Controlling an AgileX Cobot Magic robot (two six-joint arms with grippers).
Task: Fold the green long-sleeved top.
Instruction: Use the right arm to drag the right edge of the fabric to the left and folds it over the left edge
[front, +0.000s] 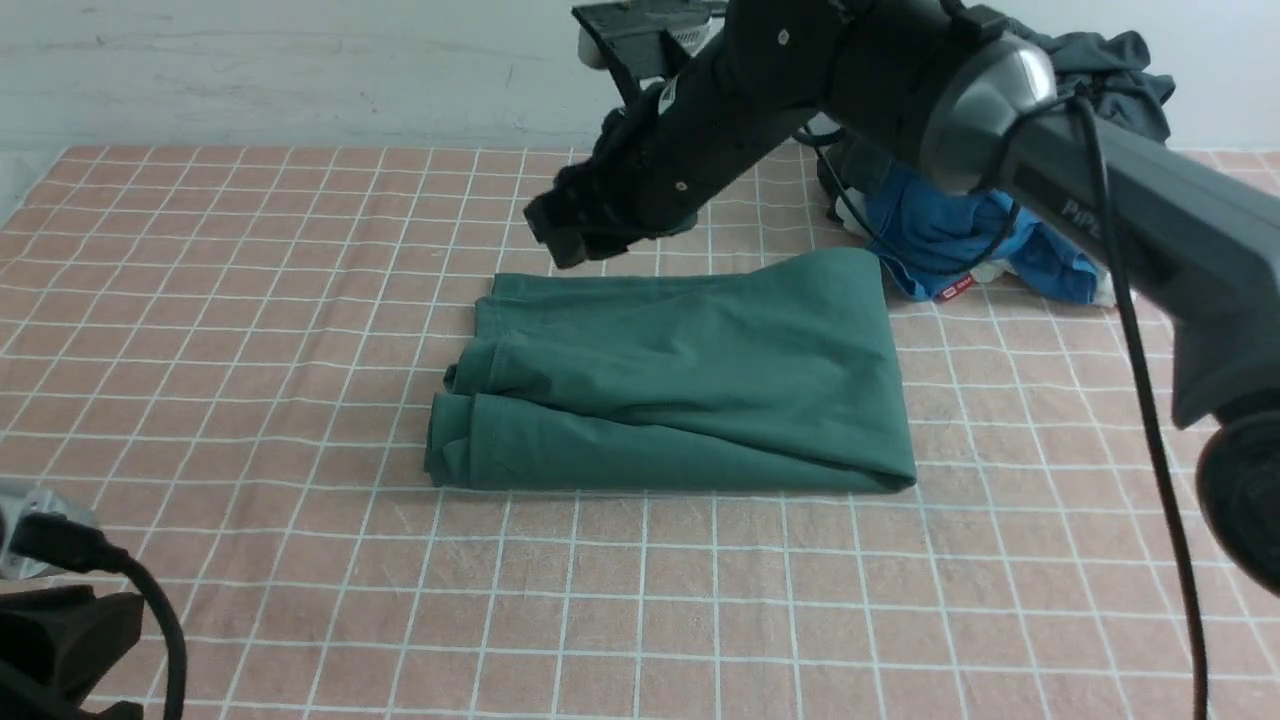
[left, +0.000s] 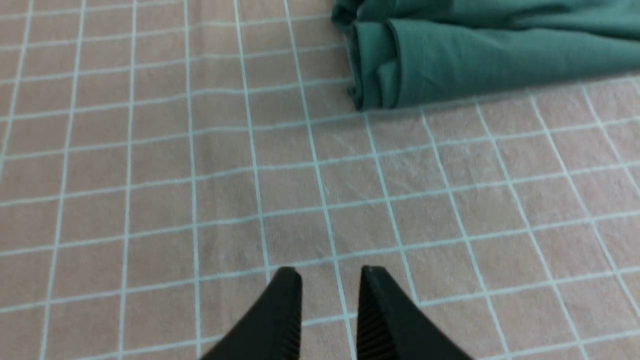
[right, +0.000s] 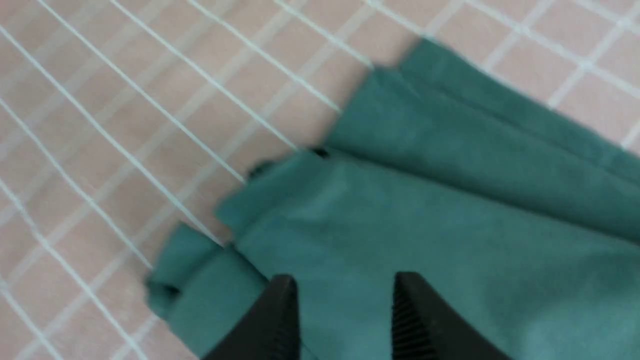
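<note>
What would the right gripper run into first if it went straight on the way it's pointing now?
Most likely the folded dark green cotton top: the right gripper, jaws apart, points at it near its layered end. Depth is unclear.

**Green long-sleeved top (front: 690, 370) folded**

It is lying flat as a wide layered rectangle on the pink checked cloth (front: 300, 300), a rounded fold running along its near edge, bunched layer ends showing at its left.

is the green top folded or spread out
Folded: the green top lies as a compact rectangle, layers stacked at its left end, no sleeves spread.
</note>
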